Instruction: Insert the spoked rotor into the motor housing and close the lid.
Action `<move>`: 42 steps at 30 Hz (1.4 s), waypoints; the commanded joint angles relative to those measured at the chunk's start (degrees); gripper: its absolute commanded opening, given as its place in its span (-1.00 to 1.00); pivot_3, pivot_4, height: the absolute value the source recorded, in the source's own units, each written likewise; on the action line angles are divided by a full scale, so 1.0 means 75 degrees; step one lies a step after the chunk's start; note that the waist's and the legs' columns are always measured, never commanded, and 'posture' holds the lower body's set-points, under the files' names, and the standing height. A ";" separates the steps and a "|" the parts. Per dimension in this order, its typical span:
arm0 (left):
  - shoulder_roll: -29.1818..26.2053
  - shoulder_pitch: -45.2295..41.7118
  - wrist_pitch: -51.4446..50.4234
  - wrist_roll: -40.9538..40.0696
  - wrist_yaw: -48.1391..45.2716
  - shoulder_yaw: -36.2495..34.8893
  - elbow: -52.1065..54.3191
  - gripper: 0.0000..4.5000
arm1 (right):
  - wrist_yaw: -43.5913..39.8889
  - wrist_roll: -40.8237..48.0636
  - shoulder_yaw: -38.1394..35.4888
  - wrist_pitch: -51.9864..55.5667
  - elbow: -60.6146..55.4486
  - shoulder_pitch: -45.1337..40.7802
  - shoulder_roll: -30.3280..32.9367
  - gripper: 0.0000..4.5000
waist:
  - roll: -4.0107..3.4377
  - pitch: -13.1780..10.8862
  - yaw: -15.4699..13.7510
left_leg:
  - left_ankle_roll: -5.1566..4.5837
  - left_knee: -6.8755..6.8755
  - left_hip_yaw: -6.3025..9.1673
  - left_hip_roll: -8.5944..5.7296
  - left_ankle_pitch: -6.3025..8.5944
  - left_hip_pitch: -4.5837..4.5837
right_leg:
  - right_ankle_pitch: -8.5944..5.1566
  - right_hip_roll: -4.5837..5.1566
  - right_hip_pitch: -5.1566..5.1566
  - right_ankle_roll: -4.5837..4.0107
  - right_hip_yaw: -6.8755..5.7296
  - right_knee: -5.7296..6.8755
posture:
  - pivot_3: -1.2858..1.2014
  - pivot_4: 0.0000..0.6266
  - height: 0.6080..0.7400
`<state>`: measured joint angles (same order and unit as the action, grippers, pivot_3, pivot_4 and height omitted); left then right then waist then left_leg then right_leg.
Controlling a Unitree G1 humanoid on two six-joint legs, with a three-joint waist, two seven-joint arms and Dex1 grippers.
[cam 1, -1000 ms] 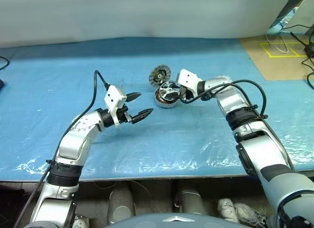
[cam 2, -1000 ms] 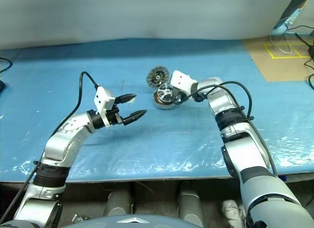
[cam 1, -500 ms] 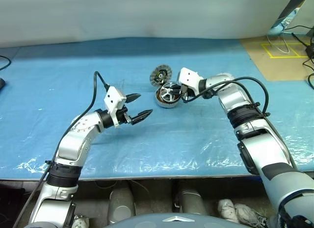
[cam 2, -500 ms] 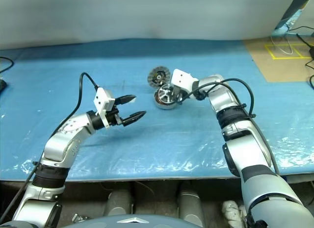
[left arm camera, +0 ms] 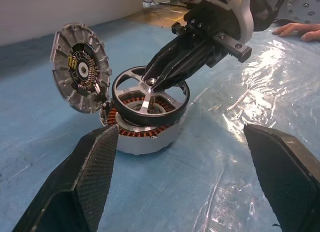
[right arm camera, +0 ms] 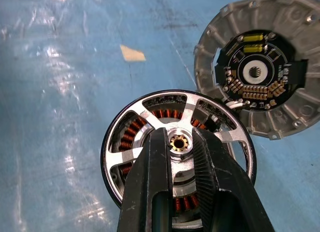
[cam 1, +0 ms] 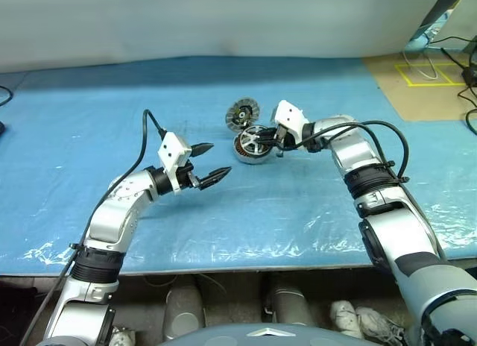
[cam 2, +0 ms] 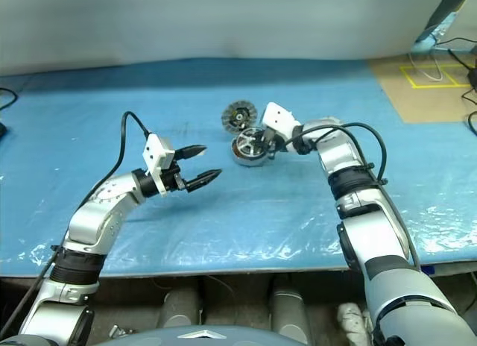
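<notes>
Right gripper (right arm camera: 180, 157) now pinched on spoked rotor (left arm camera: 150, 93) hub (looser earlier), rotor atop motor housing (left arm camera: 145, 134), lid (left arm camera: 80, 67) tilted just beyond, left gripper (cam 1: 212, 161) unchanged, agape.

Spoked rotor (left arm camera: 150, 92) atop motor housing (left arm camera: 145, 134), lid (left arm camera: 80, 67) just behind-left.

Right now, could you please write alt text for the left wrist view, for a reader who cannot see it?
The right end effector pinches the hub of a flat silver spoked rotor, which sits tilted on a squat round silver motor housing with copper-orange windings, on blue plastic sheeting. A ribbed grey metal lid leans on edge against the housing, and the left end effector's black fingers stand wide apart in the foreground.
</notes>
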<state>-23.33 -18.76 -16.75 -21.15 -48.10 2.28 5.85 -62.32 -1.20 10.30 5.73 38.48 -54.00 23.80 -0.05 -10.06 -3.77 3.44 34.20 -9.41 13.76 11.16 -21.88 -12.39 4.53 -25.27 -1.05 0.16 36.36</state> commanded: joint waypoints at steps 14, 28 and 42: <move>-0.0211 0.0055 0.0284 -0.0070 -0.0234 -0.0189 -0.0056 0.84 | 0.0965 0.2404 -0.2027 0.2211 -0.1405 0.1036 -0.0555 -0.89 | 0.0000 0.0000 -0.0016 | 0.0007 -0.0004 -0.0003 0.0000 0.0003 0.0005 | -0.0001 0.0000 -0.0001 -0.0002 0.0005 0.0000 | 0.03 -0.52 1.00; -0.0386 -0.0199 -0.0168 -0.0202 -0.0280 -0.0171 0.0120 0.84 | 0.1881 0.3779 -0.3001 0.3454 -0.1467 0.1484 -0.1248 -0.89 | 0.0000 0.0000 -0.0013 | 0.0013 -0.0011 -0.0005 -0.0002 0.0004 0.0005 | -0.0001 0.0002 0.0000 -0.0001 0.0004 -0.0006 | 0.03 -0.52 1.00; -0.0425 -0.0007 0.0013 -0.0145 -0.0393 -0.0172 0.0070 0.84 | 0.2028 0.3629 -0.2923 0.3126 -0.0617 0.1385 -0.1379 -0.89 | -0.0001 0.0000 -0.0014 | 0.0015 -0.0020 -0.0005 -0.0003 0.0004 0.0005 | -0.0001 0.0002 0.0001 -0.0001 0.0001 -0.0015 | 0.03 -0.52 1.00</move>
<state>-25.95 -18.89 -17.96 -21.60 -50.59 1.82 4.93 -47.35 24.99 -10.64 30.04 33.60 -42.32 13.60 -0.06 -10.06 -3.88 3.55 34.05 -9.45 13.73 11.19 -21.84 -12.40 4.55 -25.26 -1.06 0.17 36.24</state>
